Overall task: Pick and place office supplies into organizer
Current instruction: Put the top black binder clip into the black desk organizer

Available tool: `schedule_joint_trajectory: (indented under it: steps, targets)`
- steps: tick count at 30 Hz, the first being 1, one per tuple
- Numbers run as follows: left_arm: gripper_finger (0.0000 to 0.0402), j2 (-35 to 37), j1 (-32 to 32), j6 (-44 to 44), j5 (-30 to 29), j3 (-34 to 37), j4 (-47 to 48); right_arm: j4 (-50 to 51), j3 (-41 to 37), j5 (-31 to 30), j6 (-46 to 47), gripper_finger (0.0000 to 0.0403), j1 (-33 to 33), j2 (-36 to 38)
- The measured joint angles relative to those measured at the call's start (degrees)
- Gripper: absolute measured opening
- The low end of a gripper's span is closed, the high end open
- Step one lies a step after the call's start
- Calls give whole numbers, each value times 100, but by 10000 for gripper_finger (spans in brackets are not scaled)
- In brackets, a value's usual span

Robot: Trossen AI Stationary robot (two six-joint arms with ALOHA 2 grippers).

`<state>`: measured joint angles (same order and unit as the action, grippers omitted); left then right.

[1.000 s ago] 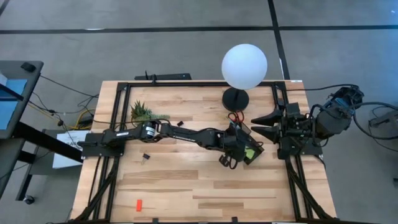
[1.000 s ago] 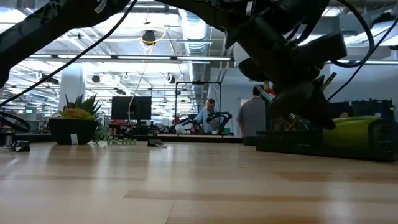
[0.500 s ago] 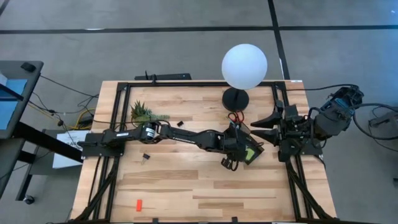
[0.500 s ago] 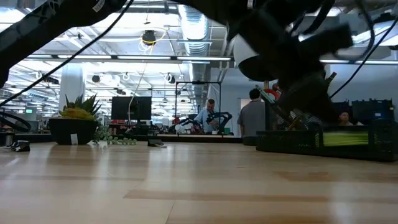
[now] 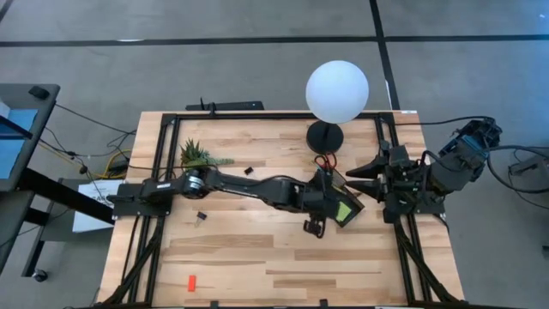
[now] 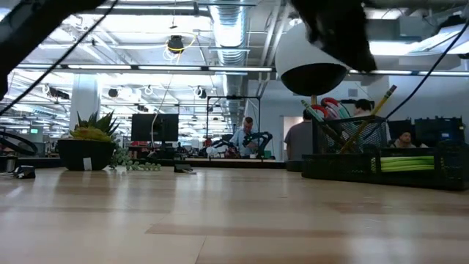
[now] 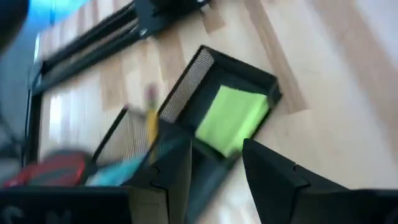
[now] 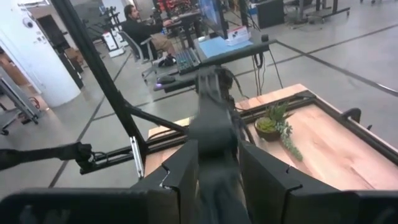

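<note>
L gripper (image 7: 214, 165) is seen spread, empty, above organizer (image 7: 205, 62); sticky-note pad (image 7: 233, 118) lies flat in its end compartment, presumably just dropped clear of pens. R gripper (image 8: 214, 165) spread, parked at table edge.

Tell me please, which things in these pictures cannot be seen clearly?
- Pens in the organizer: left wrist view, motion blur smears them.
- Organizer's far compartments: high view, the left gripper and its arm cover them.
- Black clip: high view, too small to show its shape.
- Left arm: low view, cut off by the top edge.
- Right gripper: right wrist view, the arm in front is blurred.
</note>
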<state>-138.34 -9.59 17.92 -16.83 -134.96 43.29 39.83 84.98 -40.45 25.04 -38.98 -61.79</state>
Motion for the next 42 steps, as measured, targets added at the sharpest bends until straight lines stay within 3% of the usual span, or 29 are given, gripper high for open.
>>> schedule_joint_trajectory:
  steps: [7, 12, 14, 18, 23, 27, 34, 37, 42]
  targets:
    - [139, 1159, 178, -2696, -946, 2, 2594, -26, -1, -33, 4, 113, 0, 191]
    - [139, 1642, 226, -3397, -1385, 20, 4807, 14, -1, -32, 3, 113, 9, 187]
    - [139, 1814, 231, -2911, -1232, 257, 4593, 100, -1, -31, 2, 113, 9, 164]
    - [139, 2199, 297, -1528, 58, 662, 4619, 129, -1, -21, 54, 113, 3, 105]
    - [139, 2706, 704, -711, 420, 1744, 4572, 217, -3, -14, 240, 113, -207, 93]
    - [139, 3354, 1267, -306, 930, 3088, 4576, 199, -3, -13, 243, 113, -394, 93]
    - [139, 3883, 1857, 716, 1741, 5396, 3312, 201, -3, -318, 212, 113, -465, 59]
    - [139, 3870, 1730, 1079, 1615, 5841, 2797, 188, -3, -566, 208, 113, -379, 64]
    - [139, 3796, 1627, 1899, 89, 6116, 2739, 172, -3, -904, 200, 113, -195, 64]
